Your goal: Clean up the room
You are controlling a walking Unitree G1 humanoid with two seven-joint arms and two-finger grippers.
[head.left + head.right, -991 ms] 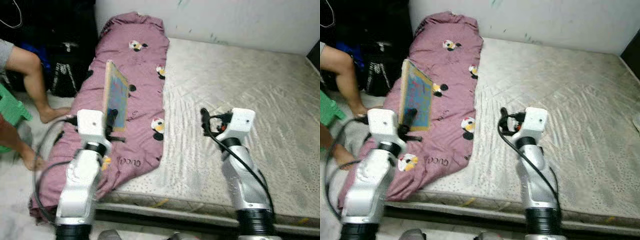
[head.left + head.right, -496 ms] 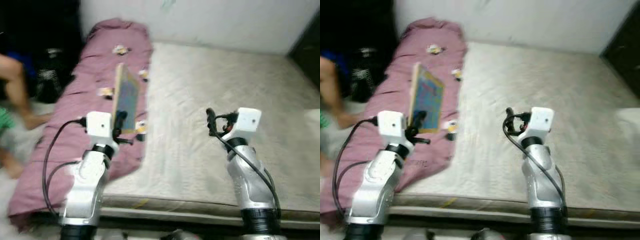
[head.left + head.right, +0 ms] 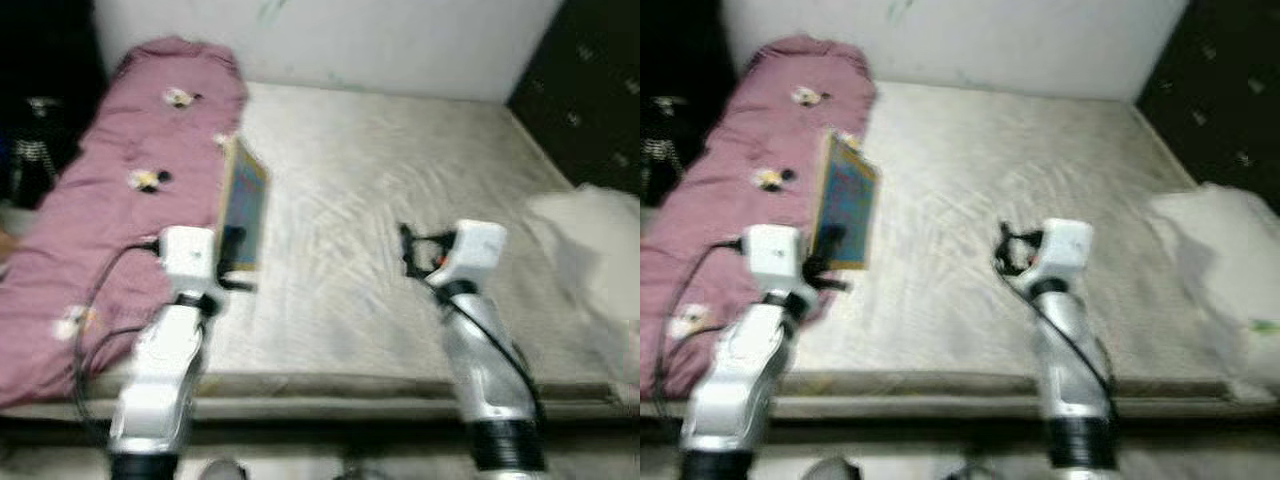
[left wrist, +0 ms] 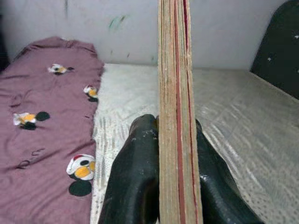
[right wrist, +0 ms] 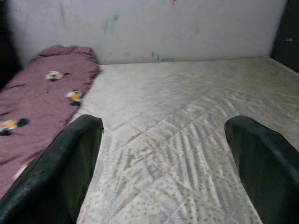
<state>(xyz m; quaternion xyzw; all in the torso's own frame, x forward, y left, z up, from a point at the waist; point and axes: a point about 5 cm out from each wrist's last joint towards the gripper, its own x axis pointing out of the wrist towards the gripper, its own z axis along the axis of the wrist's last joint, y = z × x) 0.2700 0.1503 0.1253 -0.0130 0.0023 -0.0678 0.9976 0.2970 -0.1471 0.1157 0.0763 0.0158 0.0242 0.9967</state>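
My left gripper is shut on a thin flat book with a blue cover, held upright over the left part of the bare mattress. In the left wrist view the book's edge stands between the two black fingers. My right gripper is open and holds nothing, hovering over the middle of the mattress. Its wide-apart fingers frame the bed in the right wrist view. A purple quilt with cartoon prints lies along the bed's left side.
A white pillow or bundle sits at the bed's right side. A dark panel rises at the back right, and a white wall runs behind the bed. Dark bags stand at far left.
The camera has swung to the right: the person's legs and green stool left the picture and the white bundle came in. Both arms have moved to the right too, the book still held.
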